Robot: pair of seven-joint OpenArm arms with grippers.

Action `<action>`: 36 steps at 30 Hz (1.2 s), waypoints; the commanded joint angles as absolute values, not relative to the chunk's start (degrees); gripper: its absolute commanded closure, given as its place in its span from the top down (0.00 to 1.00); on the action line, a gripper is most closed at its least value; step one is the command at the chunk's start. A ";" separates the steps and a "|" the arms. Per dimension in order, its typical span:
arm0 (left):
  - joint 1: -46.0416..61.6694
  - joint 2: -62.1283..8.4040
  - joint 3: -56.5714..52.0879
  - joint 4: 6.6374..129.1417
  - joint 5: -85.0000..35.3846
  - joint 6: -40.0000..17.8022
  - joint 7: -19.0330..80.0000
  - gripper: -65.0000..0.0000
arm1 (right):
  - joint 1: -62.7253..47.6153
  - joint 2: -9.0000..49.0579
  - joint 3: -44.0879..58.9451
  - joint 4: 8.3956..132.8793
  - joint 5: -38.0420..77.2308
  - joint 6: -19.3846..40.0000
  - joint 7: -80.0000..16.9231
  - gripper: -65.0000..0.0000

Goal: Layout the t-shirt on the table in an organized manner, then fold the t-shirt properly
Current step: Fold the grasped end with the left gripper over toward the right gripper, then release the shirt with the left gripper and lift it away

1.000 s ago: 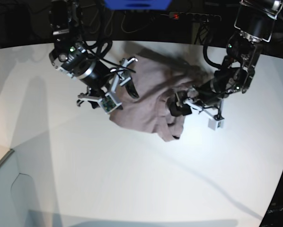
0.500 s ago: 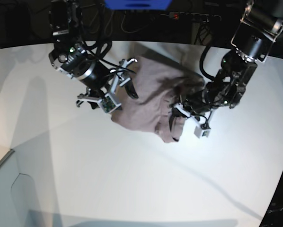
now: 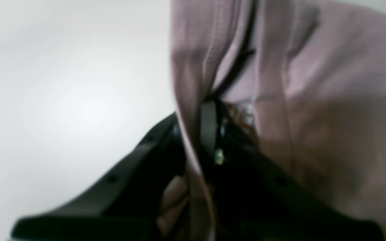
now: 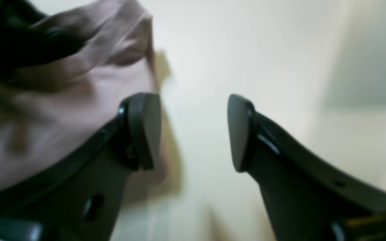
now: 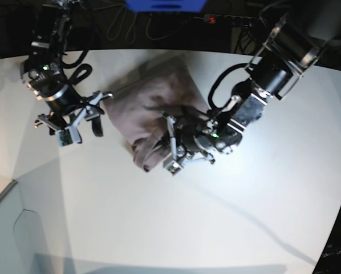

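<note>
The mauve-grey t-shirt lies bunched up in a wrinkled heap at the middle of the white table. My left gripper reaches in from the right of the base view and is shut on a fold at the heap's near edge. In the left wrist view the black jaws pinch a hemmed fold of the t-shirt at the left gripper. My right gripper hangs open just left of the heap. Its fingers are spread over bare table, with the t-shirt beside one finger.
Dark cables and a power strip run behind the table's curved far edge. A blue object sits at the top of the base view. A pale grey panel stands at the lower left corner.
My left gripper has shut on the t-shirt and dragged it leftward across the table, bunching it up. The right arm has pulled back to the left, off the cloth, still open.
</note>
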State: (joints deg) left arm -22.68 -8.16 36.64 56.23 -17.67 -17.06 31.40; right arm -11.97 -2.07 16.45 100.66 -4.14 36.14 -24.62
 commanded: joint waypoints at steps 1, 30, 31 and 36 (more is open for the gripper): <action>-24.92 -6.99 36.26 55.52 -16.22 -17.71 30.46 0.00 | -11.56 -2.07 17.71 101.85 -3.21 36.09 -23.08 0.49; -31.52 3.74 36.00 57.10 -0.48 -26.86 30.55 0.85 | -15.34 -2.07 27.12 101.76 -3.21 36.35 -22.99 0.49; -31.52 3.12 36.00 59.12 -0.48 -26.86 30.55 0.84 | -15.34 -2.15 27.03 101.85 -3.21 36.35 -22.99 0.49; -30.81 -1.10 32.22 67.47 -0.66 -26.59 30.64 0.84 | -17.27 -5.58 26.15 107.47 -3.12 36.44 -22.90 0.43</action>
State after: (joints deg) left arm -29.10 -1.08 32.84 66.41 -0.45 -27.18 31.55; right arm -17.17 -5.65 26.15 106.28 -4.25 36.16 -24.32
